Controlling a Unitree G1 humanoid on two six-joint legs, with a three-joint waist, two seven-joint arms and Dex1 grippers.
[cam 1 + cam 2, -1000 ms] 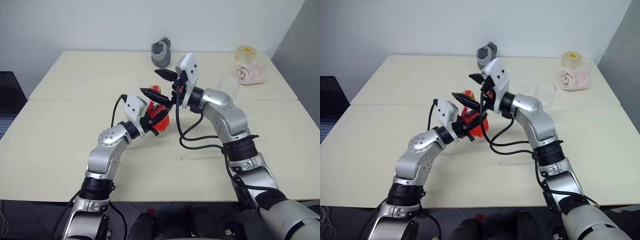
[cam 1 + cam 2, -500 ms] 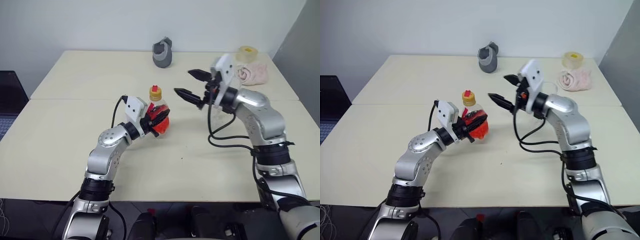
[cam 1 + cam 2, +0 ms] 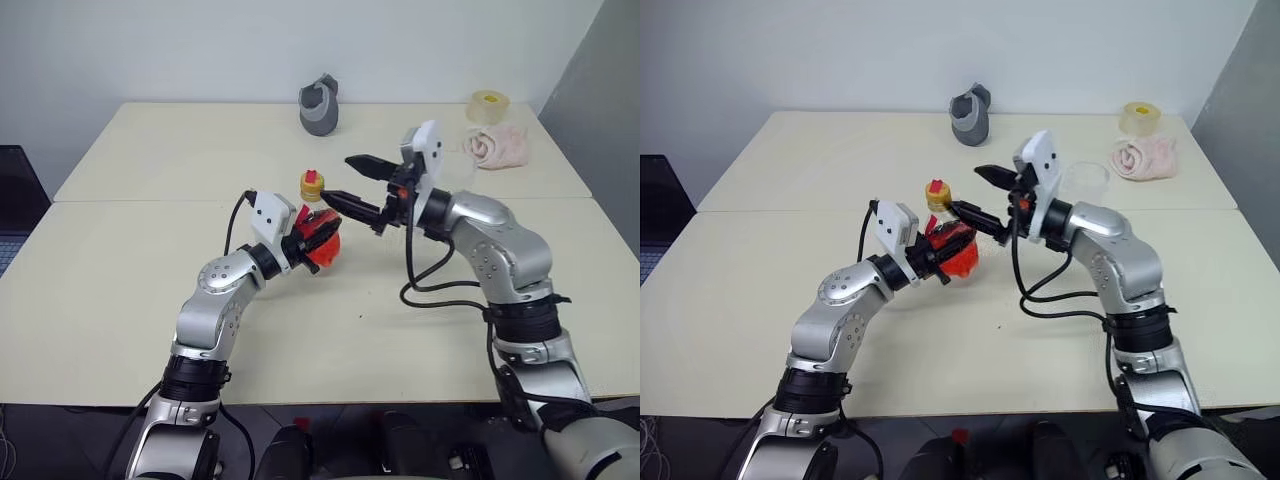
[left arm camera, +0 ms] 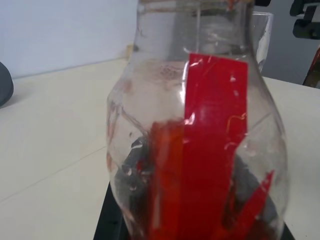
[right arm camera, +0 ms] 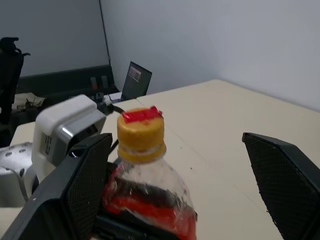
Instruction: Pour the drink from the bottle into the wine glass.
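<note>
Left claw (image 3: 318, 240) grips capped bottle (image 3: 316, 222) upright mid-worktop (image 3: 120, 290). Right claw (image 3: 352, 183) gapes wide beside cap (image 5: 141, 131). Glass (image 3: 1083, 180) behind, toward right edge.

A cream table (image 3: 120, 260), seam running across its middle. At the far edge sits a grey cup-like thing (image 3: 320, 104), tipped a little. Far right corner: a roll of yellowish tape (image 3: 487, 105), and just in front of it, touching, a crumpled pink cloth (image 3: 497, 147). Off the left edge, a dark laptop (image 3: 18, 195).
</note>
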